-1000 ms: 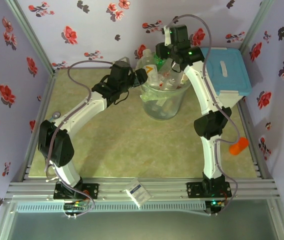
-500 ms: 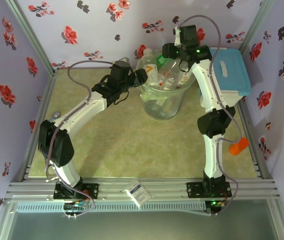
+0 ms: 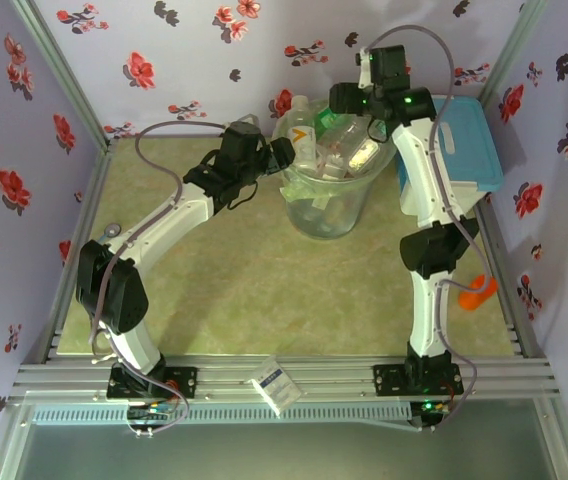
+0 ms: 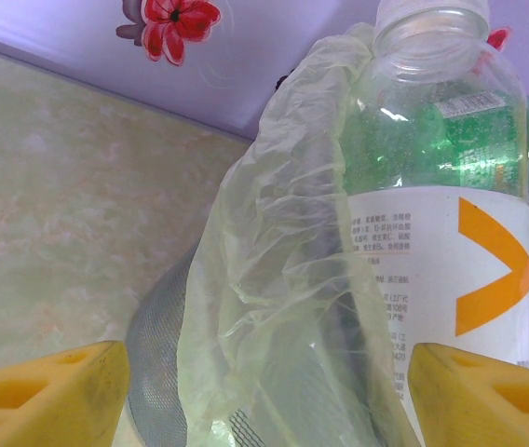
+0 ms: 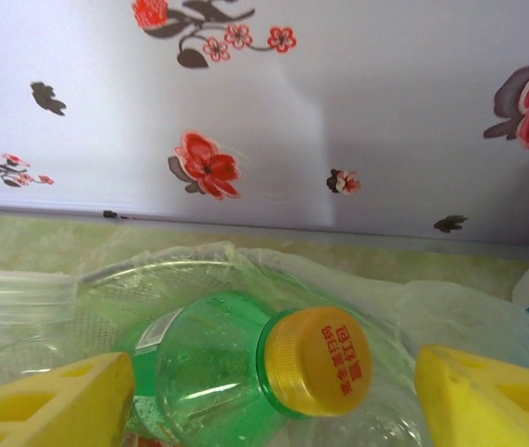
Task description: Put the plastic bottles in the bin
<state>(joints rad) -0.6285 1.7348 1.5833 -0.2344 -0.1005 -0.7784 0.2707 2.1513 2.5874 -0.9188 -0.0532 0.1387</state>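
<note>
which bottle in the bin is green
The green bottle with the yellow cap, lying on top of the pile in the bin. The bottles around it are clear, like the bottle with the white and orange label.

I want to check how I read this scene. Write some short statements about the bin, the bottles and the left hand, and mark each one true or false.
1. The bin stands upright on the table. True.
2. The bin is empty. False: several bottles lie inside it.
3. The green bottle has a yellow cap. True.
4. The left hand grips a bottle. False: its fingers stand apart beside the bin and hold nothing.
5. The cooler box is red on top. False: its top is blue.
</note>
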